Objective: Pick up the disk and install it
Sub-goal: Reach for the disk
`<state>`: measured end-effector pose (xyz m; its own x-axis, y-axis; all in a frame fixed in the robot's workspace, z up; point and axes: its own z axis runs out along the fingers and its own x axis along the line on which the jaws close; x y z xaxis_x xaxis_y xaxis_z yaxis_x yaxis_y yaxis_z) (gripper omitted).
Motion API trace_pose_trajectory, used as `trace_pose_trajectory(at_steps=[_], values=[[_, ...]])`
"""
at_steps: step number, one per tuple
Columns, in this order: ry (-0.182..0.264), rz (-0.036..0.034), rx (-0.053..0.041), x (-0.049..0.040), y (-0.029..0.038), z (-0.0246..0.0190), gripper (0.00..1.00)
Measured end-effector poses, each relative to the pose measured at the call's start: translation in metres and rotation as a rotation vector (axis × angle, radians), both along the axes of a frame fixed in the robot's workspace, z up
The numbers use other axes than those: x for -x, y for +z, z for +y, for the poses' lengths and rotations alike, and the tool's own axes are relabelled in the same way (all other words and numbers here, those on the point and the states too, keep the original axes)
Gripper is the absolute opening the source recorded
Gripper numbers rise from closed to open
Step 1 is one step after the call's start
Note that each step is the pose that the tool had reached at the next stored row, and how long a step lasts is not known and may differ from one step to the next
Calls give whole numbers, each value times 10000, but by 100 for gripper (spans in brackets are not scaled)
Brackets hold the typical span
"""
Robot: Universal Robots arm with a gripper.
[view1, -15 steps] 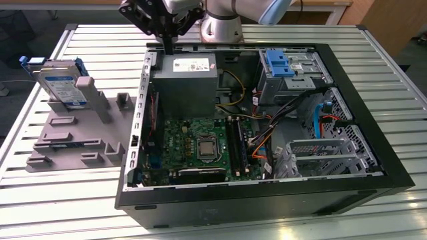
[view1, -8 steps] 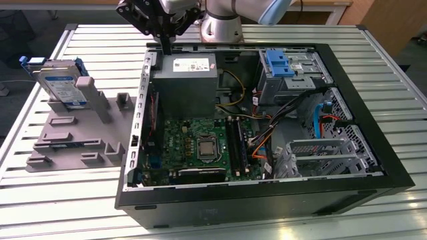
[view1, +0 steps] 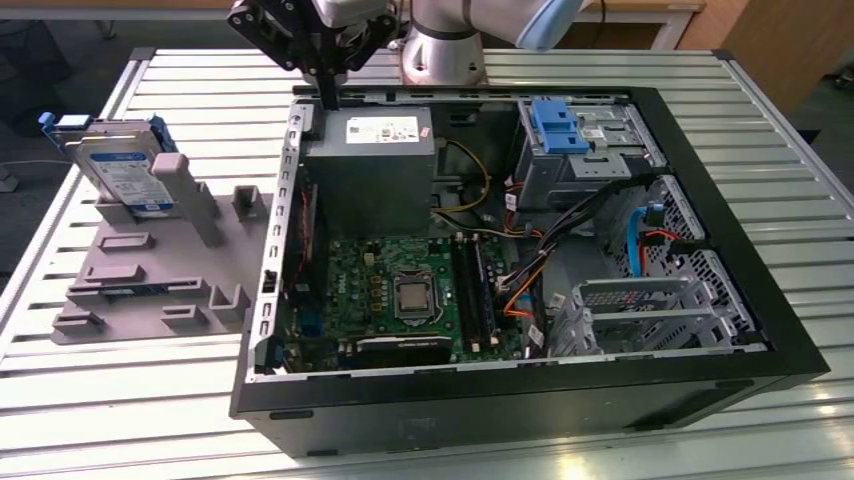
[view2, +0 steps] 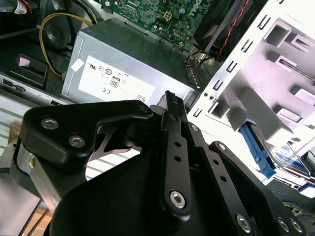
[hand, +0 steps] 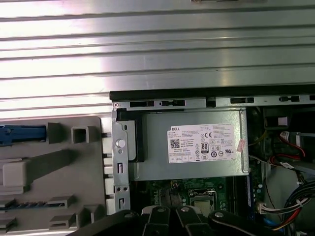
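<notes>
The disk (view1: 120,165), a silver drive with a white-and-blue label in a blue carrier, leans upright on the grey holder (view1: 147,270) at the exterior view's left, outside the computer case. My gripper (view1: 327,98) hangs over the case's far left corner, just beside the grey power-supply box (view1: 374,160). Its fingers are pressed together with nothing between them. It is well apart from the disk. In the second wrist view the shut fingertips (view2: 170,98) point at the power supply, and the disk's blue carrier (view2: 258,155) shows off to the side. In the first wrist view the carrier's blue edge (hand: 22,133) sits on the holder.
The open black computer case (view1: 747,300) lies on a slatted metal table (view1: 120,400). Inside it are a green motherboard (view1: 387,290), cables, a blue slotted bracket (view1: 554,125) and metal drive cages (view1: 641,310). The arm's base (view1: 441,55) stands behind the case.
</notes>
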<state>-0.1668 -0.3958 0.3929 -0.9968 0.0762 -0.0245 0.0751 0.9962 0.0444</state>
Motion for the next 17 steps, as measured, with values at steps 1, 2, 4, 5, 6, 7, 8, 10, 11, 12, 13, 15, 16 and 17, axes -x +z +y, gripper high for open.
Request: trace_pose_trajectory(at_steps=[1, 2, 4, 5, 6, 7, 8, 10, 11, 12, 13, 15, 16, 17], values=[[0, 0, 1, 4, 0, 0, 11], [0, 0, 0, 9, 0, 0, 11], [0, 1, 0, 17, 0, 1, 11], [0, 0, 0, 21, 0, 1, 11], [0, 1, 1, 24, 0, 1, 11], [0, 0, 0, 28, -1, 1, 11], [0, 0, 0, 32, -1, 1, 11], [0, 0, 0, 41, -1, 1, 11], [-1, 0, 0, 46, -1, 1, 11], [0, 1, 0, 51, -1, 1, 11], [0, 0, 0, 56, -2, 1, 11], [0, 0, 0, 66, -2, 2, 11], [0, 1, 0, 70, -2, 2, 11], [0, 0, 0, 74, -2, 2, 11]])
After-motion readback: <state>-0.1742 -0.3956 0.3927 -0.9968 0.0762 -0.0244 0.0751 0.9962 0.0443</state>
